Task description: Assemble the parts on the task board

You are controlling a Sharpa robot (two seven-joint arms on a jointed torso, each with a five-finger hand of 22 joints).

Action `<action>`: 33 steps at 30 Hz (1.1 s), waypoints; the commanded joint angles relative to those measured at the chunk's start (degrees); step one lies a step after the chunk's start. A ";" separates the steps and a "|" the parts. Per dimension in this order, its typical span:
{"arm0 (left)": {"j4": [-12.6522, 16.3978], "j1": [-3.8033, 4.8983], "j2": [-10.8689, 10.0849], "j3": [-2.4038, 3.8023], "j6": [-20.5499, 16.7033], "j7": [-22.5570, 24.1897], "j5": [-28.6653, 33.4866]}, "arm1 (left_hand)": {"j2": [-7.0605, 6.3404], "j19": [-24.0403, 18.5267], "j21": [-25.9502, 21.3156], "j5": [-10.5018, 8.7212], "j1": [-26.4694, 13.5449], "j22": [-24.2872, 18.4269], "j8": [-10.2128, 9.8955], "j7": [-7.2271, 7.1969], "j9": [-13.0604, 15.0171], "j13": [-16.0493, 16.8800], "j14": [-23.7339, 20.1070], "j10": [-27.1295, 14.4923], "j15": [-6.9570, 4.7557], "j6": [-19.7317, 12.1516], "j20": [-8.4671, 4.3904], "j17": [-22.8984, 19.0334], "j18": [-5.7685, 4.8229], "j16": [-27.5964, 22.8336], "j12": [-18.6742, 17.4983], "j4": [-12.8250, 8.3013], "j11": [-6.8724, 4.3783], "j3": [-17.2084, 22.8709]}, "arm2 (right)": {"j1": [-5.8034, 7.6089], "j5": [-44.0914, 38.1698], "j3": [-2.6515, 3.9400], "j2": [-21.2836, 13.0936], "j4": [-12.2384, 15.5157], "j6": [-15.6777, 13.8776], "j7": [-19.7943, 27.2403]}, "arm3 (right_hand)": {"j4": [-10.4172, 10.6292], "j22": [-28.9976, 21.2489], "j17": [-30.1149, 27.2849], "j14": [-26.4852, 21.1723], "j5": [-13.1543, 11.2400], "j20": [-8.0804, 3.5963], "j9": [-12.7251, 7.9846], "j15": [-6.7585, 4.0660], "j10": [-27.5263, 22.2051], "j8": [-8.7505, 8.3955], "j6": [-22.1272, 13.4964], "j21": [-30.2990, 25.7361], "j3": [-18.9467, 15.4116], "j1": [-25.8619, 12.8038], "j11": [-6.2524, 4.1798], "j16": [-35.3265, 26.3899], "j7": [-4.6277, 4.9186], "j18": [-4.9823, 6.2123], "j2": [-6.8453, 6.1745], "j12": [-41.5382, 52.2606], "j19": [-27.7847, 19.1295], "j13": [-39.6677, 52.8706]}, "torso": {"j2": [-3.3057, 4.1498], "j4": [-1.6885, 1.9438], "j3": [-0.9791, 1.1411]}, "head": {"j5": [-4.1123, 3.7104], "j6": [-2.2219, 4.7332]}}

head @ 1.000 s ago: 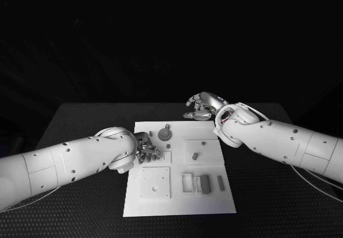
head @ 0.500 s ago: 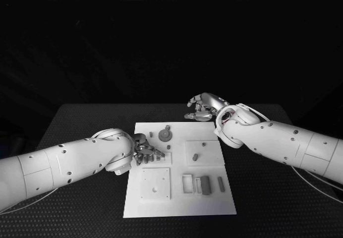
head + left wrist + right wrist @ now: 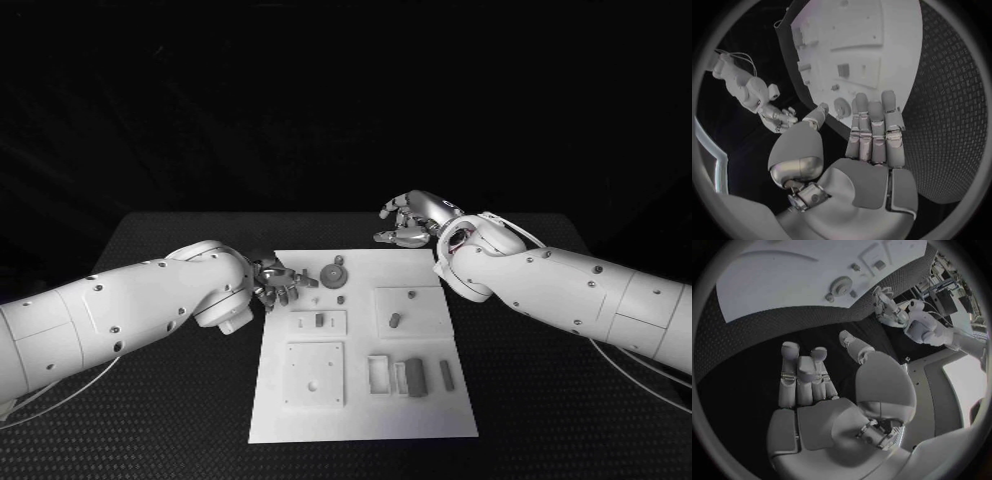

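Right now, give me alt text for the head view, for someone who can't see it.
A white rectangular task board lies on a black table, carrying small grey parts such as a round gear-like piece. The robot's silver left hand hovers empty at the board's far left corner; the silver right hand hangs beyond its far edge.

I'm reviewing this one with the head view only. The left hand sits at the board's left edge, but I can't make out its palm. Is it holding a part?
Observer: No. The left wrist view shows the left hand holding nothing, with its fingers straight, side by side.
Operator: Aimed at what?
Observer: They point toward the round part near the task board's edge.
Operator: And the right hand?
Observer: In its wrist view the right hand is empty too, over the black table.
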 commanded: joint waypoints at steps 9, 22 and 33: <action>-4.65 1.50 0.76 0.26 -6.34 5.91 0.66 | 1.24 -0.99 -4.49 -0.09 12.53 -3.30 -2.40 2.97 -2.50 -5.72 -1.66 -3.36 2.69 -5.17 2.80 -3.48 0.51 -4.05 -7.81 -8.62 3.00 2.89 | 0.00 0.24 0.03 -0.02 -0.39 0.39 0.68 | 0.47 0.66 -0.09 -0.16 0.13 -0.52 0.04 0.13 -0.26 0.04 0.01 -0.26 0.08 0.39 -0.09 -0.31 0.35 2.60 -0.16 0.21 0.00 -0.11 | 0.09 -0.07 0.06 | -0.06 0.35; -13.84 1.42 6.78 0.03 5.74 1.94 -1.43 | -3.28 1.29 -4.85 -0.27 -0.46 -2.73 -0.52 1.67 -3.37 -6.97 -0.04 0.49 1.57 -2.87 1.88 -3.38 1.27 -2.48 -9.43 3.98 1.85 1.08 | 0.00 0.27 0.03 0.44 -0.69 0.51 0.71 | 0.51 0.67 -0.09 -0.15 0.13 -0.54 0.05 0.13 -0.26 0.04 -0.01 -0.26 0.09 0.46 -0.08 -0.29 0.36 2.60 -0.13 0.23 0.02 -0.13 | 0.20 -0.20 0.03 | 0.02 0.46; -21.40 1.03 11.25 -0.05 12.31 1.40 -2.37 | -2.66 1.46 -4.40 -0.49 2.37 -0.19 0.49 1.21 -3.01 -5.78 -0.39 1.24 0.94 -2.83 1.26 -2.45 1.52 -0.43 -9.32 15.47 1.31 -5.41 | 0.00 0.27 0.03 0.77 -0.77 0.55 0.74 | 0.54 0.67 -0.10 -0.14 0.13 -0.54 0.05 0.14 -0.26 0.03 -0.03 -0.26 0.09 0.51 -0.08 -0.28 0.36 2.60 -0.12 0.26 0.03 -0.14 | 0.34 -0.30 0.04 | -0.14 0.45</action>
